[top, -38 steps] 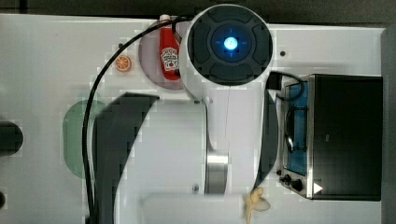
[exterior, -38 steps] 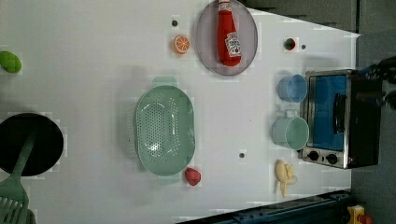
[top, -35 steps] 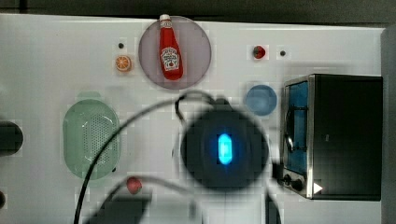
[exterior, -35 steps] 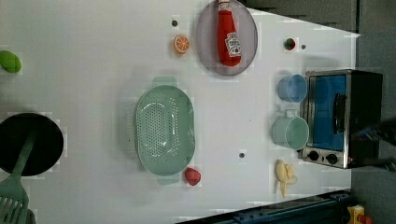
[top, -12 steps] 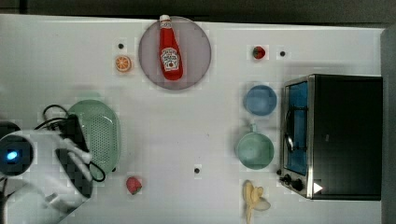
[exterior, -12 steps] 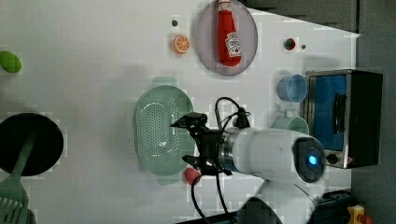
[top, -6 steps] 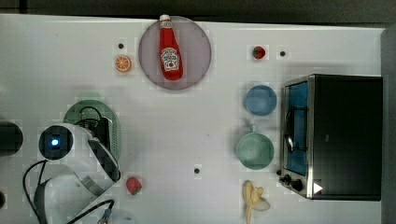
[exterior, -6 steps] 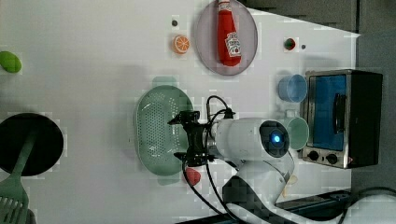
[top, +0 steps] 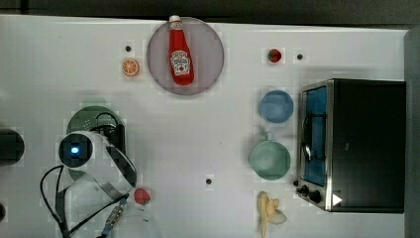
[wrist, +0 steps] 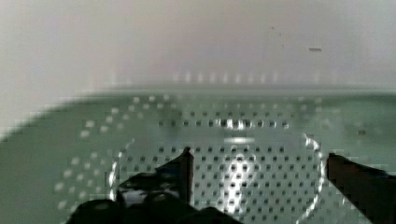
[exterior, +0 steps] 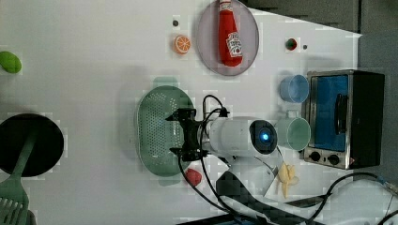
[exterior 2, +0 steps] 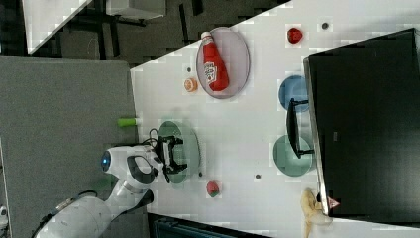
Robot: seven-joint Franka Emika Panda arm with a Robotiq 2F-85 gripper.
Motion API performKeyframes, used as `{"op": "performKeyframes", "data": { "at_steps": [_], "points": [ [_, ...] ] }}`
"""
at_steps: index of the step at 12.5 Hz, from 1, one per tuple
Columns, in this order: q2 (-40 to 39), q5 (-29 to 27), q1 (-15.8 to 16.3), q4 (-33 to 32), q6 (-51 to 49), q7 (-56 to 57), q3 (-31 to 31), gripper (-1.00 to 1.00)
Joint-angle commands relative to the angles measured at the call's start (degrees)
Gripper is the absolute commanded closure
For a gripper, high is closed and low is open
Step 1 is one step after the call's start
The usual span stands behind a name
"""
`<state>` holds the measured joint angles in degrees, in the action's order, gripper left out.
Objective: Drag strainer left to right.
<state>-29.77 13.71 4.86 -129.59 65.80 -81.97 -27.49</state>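
Strainer holes clear in left view; arm hides strainer top view.

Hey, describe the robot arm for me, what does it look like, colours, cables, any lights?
The arm is a glossy white rounded shell with dark grey to black sections at its joints. A round blue light glows on the wrist housing. The claw is black, with two slim dark fingers. Black cables loop over the wrist and trail down along the arm.
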Motion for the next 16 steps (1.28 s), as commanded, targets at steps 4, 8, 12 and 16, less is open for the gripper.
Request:
{"op": "performKeyframes", "data": {
  "at_steps": [4,8,12,16],
  "points": [
    [1.3,0.7,-1.3,-1.2,-0.3,-2.3,2.6,-1.0],
    [4.2,0.7,-4.6,-4.1,-0.4,1.4,3.7,-1.0],
    [6.1,0.7,-8.5,-7.1,-0.4,5.8,4.2,-1.0],
    [7.6,0.7,-12.5,-9.0,-0.5,10.9,5.5,-1.0]
  ]
}}
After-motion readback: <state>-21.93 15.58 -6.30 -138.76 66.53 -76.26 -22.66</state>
